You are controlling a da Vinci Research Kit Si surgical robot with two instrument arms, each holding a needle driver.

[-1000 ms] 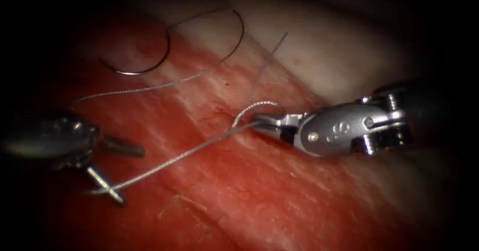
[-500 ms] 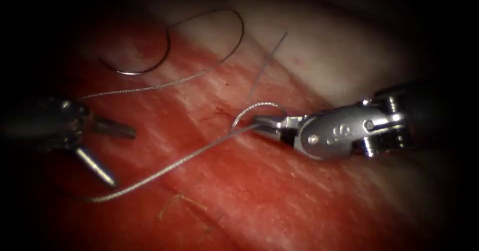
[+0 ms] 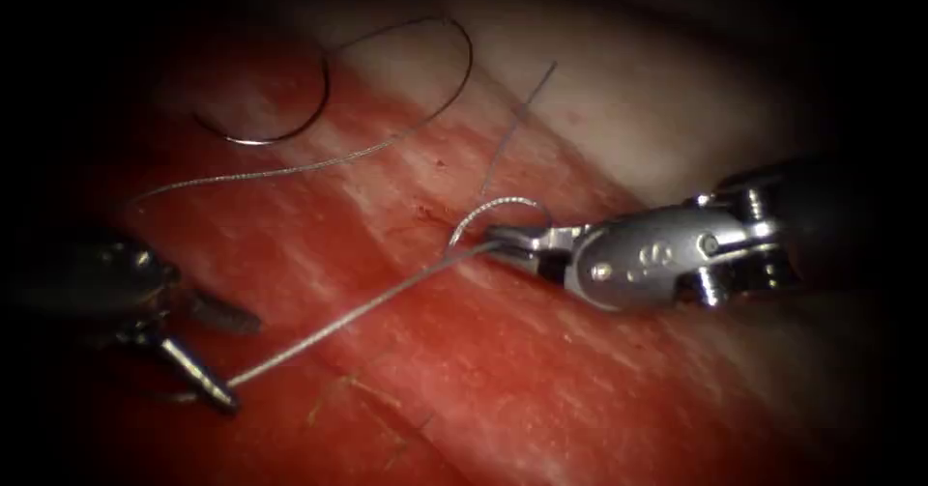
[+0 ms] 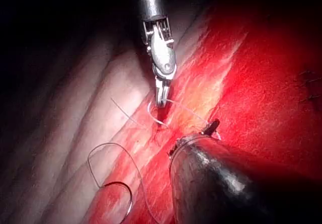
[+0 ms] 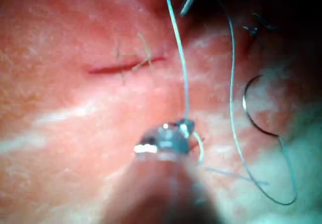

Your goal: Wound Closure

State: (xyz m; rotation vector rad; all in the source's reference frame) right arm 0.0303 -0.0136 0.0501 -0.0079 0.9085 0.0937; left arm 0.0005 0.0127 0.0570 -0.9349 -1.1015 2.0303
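The curved needle [image 3: 280,128] lies free on the tissue [image 3: 541,370] at the upper left, held by neither tool and not in the tissue. Its thread [image 3: 367,302] runs to a small loop [image 3: 498,206] where it enters the tissue. My right tool [image 3: 495,236] is shut on the thread at that loop. At the lower left my left tool [image 3: 246,362] stands open and holds nothing, though the thread reaches the tip of its lower jaw. The left wrist view shows the right tool [image 4: 161,101] at the loop and the needle [image 4: 130,194]. The right wrist view shows the needle [image 5: 245,105] and thread [image 5: 181,73].
A short free thread end [image 3: 517,119] points up and right from the loop. Yellowish strands [image 3: 348,389] lie on the tissue near the bottom. A red slit [image 5: 126,67] crossed by pale stitches appears in the right wrist view. Pale tissue [image 3: 657,109] lies at the upper right.
The left tool rose, letting the thread slip off its lower jaw, then dropped back so the jaw tip meets the thread again. The right tool edged slightly left, still holding the thread.
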